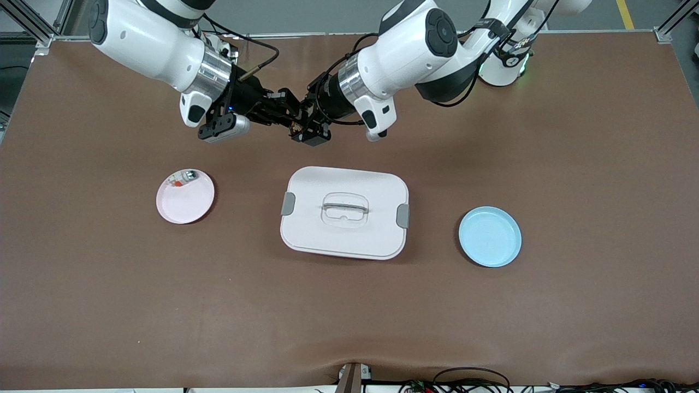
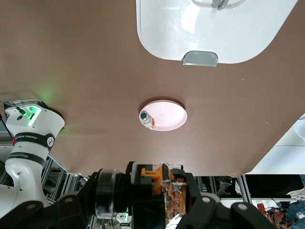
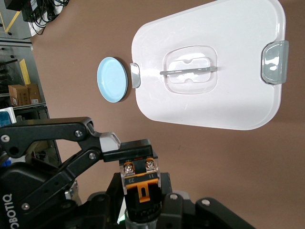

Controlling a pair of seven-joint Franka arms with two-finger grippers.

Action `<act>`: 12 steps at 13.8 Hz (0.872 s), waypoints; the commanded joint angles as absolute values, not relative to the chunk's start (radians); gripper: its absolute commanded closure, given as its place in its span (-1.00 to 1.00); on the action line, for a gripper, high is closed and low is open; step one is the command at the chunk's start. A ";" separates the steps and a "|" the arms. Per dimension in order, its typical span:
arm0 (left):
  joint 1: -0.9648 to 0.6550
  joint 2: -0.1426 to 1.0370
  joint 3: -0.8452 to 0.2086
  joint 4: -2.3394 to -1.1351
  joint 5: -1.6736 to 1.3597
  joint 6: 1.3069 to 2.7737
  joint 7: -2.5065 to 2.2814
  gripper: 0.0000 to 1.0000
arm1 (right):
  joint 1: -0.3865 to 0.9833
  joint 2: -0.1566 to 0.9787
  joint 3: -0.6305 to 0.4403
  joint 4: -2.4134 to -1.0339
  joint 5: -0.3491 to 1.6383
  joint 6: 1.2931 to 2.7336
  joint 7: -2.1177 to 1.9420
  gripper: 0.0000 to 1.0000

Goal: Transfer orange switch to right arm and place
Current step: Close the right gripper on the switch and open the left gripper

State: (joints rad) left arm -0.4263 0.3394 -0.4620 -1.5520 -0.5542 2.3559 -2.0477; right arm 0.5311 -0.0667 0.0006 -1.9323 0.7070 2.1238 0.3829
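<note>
Orange switch (image 3: 139, 186), the tiny black blocky part with an orange-tan face and two screw terminals, sits up in the air between your two tools, over bare brown table (image 1: 349, 316) farther from the front camera than the white rectangular lidded box (image 1: 344, 212). Your left tool (image 1: 303, 121) is clamped on it; in the left wrist view you see the switch (image 2: 159, 188) pinched at that tool (image 2: 164, 191), orange body and copper contacts showing. Your right tool (image 1: 281, 109) meets it nose to nose, and in the right wrist view its own dark fingers (image 3: 171, 207) close in on the black base of the switch, though you cannot tell from these views whether they already grip it. On the table you have the white box with its grey side latches and clear recessed handle in the middle, a small round pink plate (image 1: 185, 196) toward the right arm's end, and a small round light blue plate (image 1: 490, 236) toward the left arm's end. On the pink plate's rim farthest from the front camera lies a whitish part with a red-orange patch and a green bit (image 2: 146, 119).
</note>
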 commanded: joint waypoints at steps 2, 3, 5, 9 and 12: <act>-0.433 0.324 -0.463 -1.549 -0.558 2.362 -2.066 0.35 | 0.557 -0.054 -0.009 -1.931 0.721 2.145 0.405 1.00; -0.433 0.324 -0.463 -1.549 -0.558 2.362 -2.066 0.34 | 0.557 -0.048 -0.009 -1.930 0.721 2.148 0.405 1.00; -0.431 0.324 -0.463 -1.551 -0.558 2.362 -2.063 0.14 | 0.563 -0.046 -0.009 -1.930 0.721 2.160 0.405 1.00; -0.428 0.322 -0.460 -1.551 -0.557 2.362 -2.065 -1.00 | 0.569 -0.041 -0.009 -1.927 0.721 2.161 0.405 1.00; -0.426 0.322 -0.460 -1.552 -0.557 2.362 -2.063 -1.00 | 0.569 -0.041 -0.009 -1.925 0.721 2.161 0.405 1.00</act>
State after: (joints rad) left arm -0.4224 0.3387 -0.4615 -1.5500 -0.5541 2.3554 -2.0475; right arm 0.5463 -0.0536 0.0002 -1.9324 0.7069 2.1478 0.3884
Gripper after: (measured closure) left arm 0.141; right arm 0.648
